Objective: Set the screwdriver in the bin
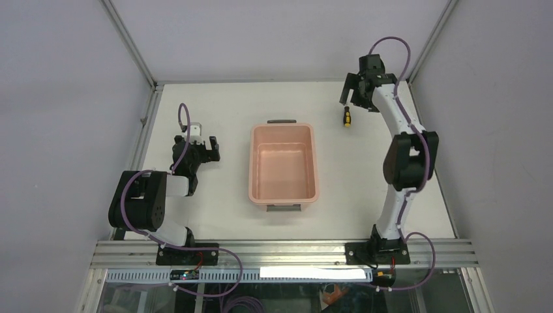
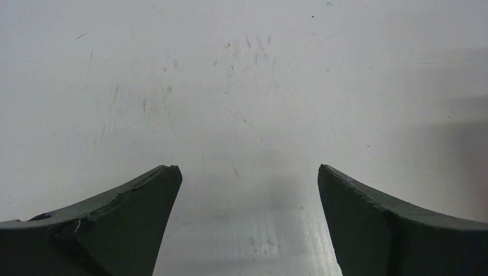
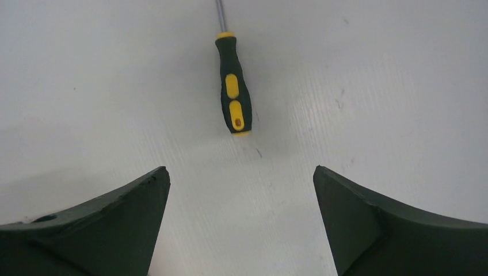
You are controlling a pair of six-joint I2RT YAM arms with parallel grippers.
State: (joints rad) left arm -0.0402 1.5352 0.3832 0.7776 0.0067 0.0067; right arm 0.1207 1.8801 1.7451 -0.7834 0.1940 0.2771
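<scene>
Right now I see the screwdriver [image 3: 232,86] lying flat on the worktop [image 1: 365,189], outside the bin [image 1: 315,163], near its far right corner. My right gripper [image 1: 350,100] hovers over it, jaws apart and empty; my left gripper [image 1: 209,149], left of the bin, is likewise spread.

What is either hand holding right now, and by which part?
Nothing. The right hand is open, with the screwdriver lying untouched on the table ahead of it. The left hand is open and empty too.
</scene>
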